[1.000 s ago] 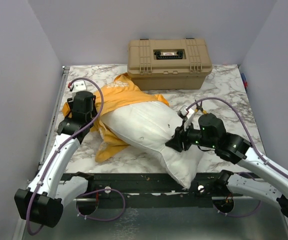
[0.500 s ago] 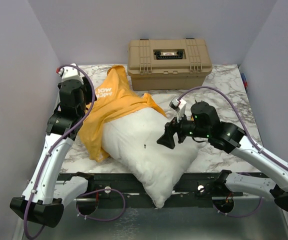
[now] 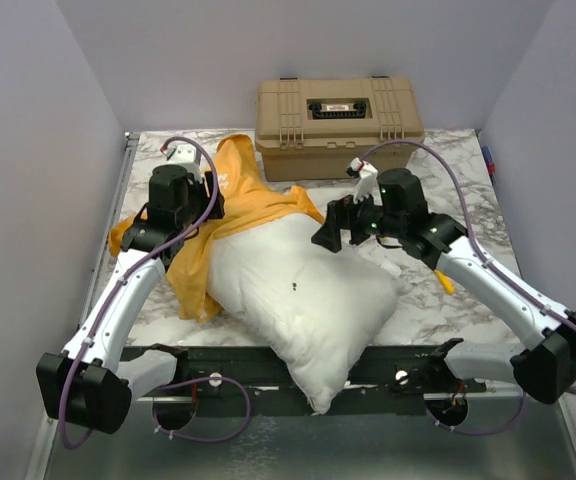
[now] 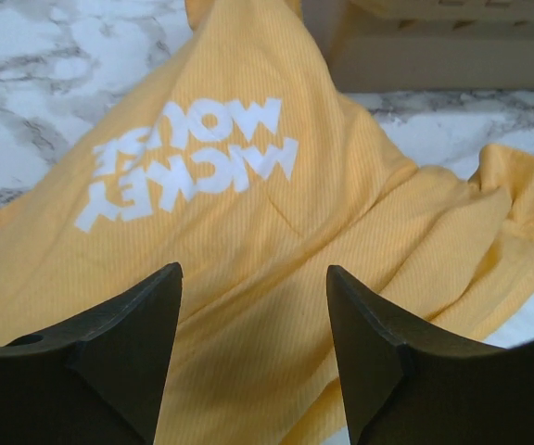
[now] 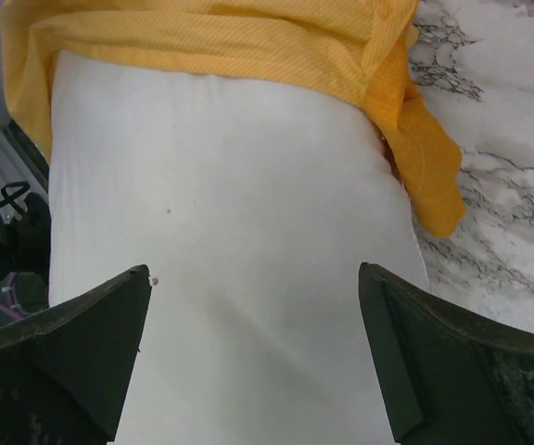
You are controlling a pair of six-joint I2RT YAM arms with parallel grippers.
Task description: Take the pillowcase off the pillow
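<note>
Two robot arms reach over a marble counter [image 3: 463, 290] in the top view. The big white pillow [image 3: 298, 295] lies in the middle of the frame, and one corner hangs over the counter's edge at the bottom. The orange-yellow pillowcase [image 3: 253, 195] covers only the pillow's far end, up and left of the middle. A tan toolbox [image 3: 338, 125] sits at the top. The left claw [image 3: 211, 195] is over the pillowcase. The right claw [image 3: 330, 230] is over the top edge of the bare pillow.

From the left wrist, the left claw [image 4: 253, 357] is open wide at the bottom of the frame, with nothing pinched in it. The pillowcase [image 4: 276, 250] fills most of the frame, and its white letters read upside down. The toolbox [image 4: 443, 56] shows at the top right.

From the right wrist, the right claw [image 5: 253, 366] is open very wide and has hold of nothing. The pillow [image 5: 239, 241] fills the middle. The pillowcase [image 5: 202, 42] is bunched along the top and hangs down the pillow's right side. The counter [image 5: 513, 185] shows on the right.
</note>
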